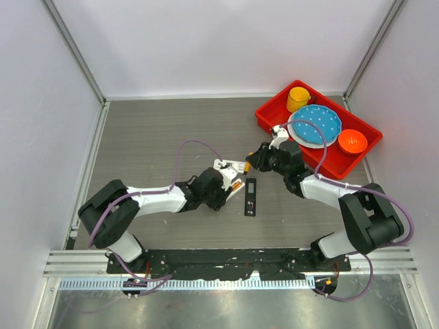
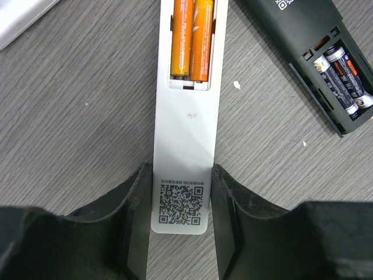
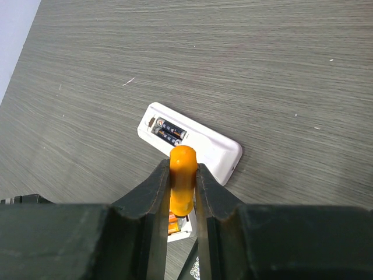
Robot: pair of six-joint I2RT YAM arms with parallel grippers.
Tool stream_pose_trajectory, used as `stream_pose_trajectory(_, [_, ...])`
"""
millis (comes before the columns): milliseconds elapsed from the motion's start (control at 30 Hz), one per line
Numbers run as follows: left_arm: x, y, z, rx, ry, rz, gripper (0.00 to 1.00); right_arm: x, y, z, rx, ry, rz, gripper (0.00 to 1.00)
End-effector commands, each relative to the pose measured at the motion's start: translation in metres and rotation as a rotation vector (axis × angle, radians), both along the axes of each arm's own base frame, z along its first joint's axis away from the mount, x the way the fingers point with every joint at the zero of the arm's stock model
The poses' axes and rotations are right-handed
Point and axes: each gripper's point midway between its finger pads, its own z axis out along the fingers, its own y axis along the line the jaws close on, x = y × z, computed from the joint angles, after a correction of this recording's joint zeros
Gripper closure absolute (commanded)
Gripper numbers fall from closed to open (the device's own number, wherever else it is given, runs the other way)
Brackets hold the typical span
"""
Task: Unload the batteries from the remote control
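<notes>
- slim white remote (image 2: 185,134): back up on the table; cover off; QR label at its near end, which is clamped between the fingers of the left gripper (image 2: 182,175)
- orange batteries (image 2: 191,38): two, side by side, lengthways in that remote's open bay
- black remote (image 2: 303,23): just beside it, angled; bay open, holding two dark batteries (image 2: 345,79) with metallic ends
- wider white remote (image 3: 189,143): flat on the table; a dark pair (image 3: 169,130) seated in its open bay

Glossy batteries (image 2: 190,38) sit in matt plastic remote (image 2: 186,134).
</notes>
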Motion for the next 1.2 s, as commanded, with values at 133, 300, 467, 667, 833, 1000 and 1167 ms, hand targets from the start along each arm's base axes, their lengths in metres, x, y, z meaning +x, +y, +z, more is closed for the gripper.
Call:
stream_pose_trajectory(133, [-0.002,0.0,-0.004,0.022,0.018,-0.004,0.67,0.003,0.004,0.001,-0.023,-0.041,0.016,0.99])
stream_pose_trajectory(300, [-0.002,-0.001,-0.004,0.021,0.017,-0.007,0.83,-0.007,0.018,0.002,0.04,0.001,0.071,0.99])
stream_pose_trajectory(467, [-0.002,0.0,-0.003,0.019,0.012,-0.005,1.0,-0.016,0.028,0.005,0.117,0.045,0.105,0.99])
stream_pose_trajectory(667, [-0.002,0.0,-0.006,0.029,0.019,-0.001,1.0,-0.023,0.035,0.017,0.193,0.064,0.127,0.99])
stream_pose_trajectory(833, [-0.001,0.0,-0.008,0.034,0.025,0.002,1.0,-0.027,0.037,0.023,0.216,0.075,0.139,0.99])
stream_pose_trajectory(1000, [0.0,0.0,-0.009,0.039,0.026,0.007,1.0,-0.031,0.038,0.029,0.24,0.081,0.142,0.99])
stream_pose_trajectory(1167, [-0.001,0.0,-0.009,0.04,0.03,0.008,1.0,-0.035,0.037,0.033,0.242,0.086,0.149,0.99])
